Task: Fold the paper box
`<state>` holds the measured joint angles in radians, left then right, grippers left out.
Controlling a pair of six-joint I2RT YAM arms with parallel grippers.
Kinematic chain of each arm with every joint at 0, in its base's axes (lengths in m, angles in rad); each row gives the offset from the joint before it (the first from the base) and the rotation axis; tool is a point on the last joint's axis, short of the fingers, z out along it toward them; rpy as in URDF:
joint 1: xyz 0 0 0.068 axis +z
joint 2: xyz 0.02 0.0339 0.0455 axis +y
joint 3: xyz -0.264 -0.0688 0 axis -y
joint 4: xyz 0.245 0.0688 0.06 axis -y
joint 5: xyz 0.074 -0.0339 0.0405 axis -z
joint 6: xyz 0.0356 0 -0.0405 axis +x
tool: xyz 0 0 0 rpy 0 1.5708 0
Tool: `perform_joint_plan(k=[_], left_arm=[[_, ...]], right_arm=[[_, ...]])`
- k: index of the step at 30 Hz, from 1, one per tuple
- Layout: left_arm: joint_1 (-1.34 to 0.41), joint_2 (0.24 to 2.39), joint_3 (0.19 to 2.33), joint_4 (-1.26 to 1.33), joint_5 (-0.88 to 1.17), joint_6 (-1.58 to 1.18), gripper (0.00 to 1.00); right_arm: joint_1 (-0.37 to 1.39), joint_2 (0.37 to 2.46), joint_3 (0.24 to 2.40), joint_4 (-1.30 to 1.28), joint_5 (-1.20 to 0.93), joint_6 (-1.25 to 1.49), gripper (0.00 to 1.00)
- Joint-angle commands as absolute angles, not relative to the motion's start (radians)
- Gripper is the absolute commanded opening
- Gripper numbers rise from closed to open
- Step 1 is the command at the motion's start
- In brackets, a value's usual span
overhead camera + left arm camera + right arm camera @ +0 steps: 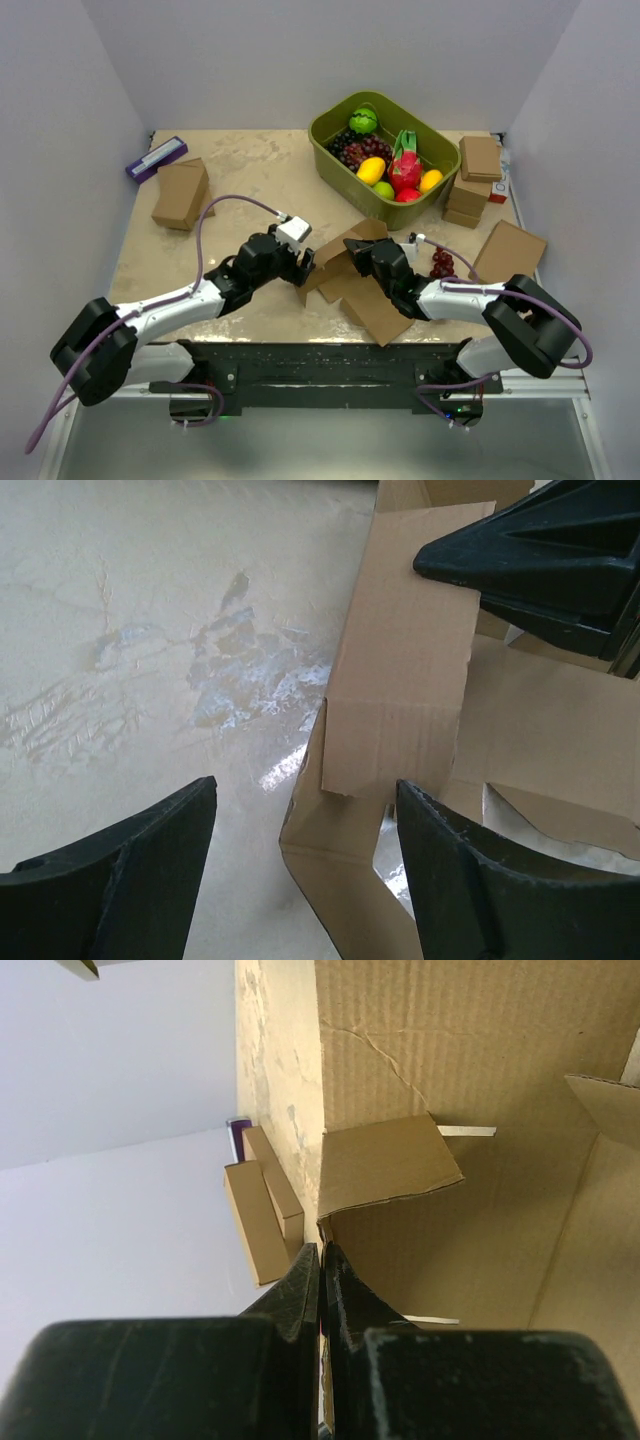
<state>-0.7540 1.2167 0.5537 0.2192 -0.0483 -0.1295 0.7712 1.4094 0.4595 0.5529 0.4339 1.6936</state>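
I see the paper box (400,680) as matt brown corrugated cardboard, faintly ribbed. The worktop (130,610) looks smooth and cream, scuffed, with glossy patches. The left gripper (305,783) looks like matt black plastic.

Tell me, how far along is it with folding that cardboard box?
Early on. Done: the paper box has one wall raised; the rest lies flat. In hand: the right hand is shut on that wall's edge, and the left hand stands open around a side flap's end. Left: the remaining walls and flaps, then closing.
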Motion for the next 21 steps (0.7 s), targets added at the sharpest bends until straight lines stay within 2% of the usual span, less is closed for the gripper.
perform_joint_plan(k=[1, 14, 21], left_arm=[[-0.764, 1.229, 0.603, 0.281, -0.049, -0.055, 0.76], [-0.813, 1.397, 0.657, 0.399, -0.072, 0.051, 0.74], [-0.847, 1.445, 0.606, 0.604, -0.149, 0.029, 0.66]], right_arm=[[0.77, 1.402, 0.446, 0.552, 0.46, 1.7, 0.0], [0.772, 1.391, 0.434, 0.575, 0.44, 1.713, 0.0], [0.77, 1.402, 0.431, 0.591, 0.434, 1.73, 0.0]])
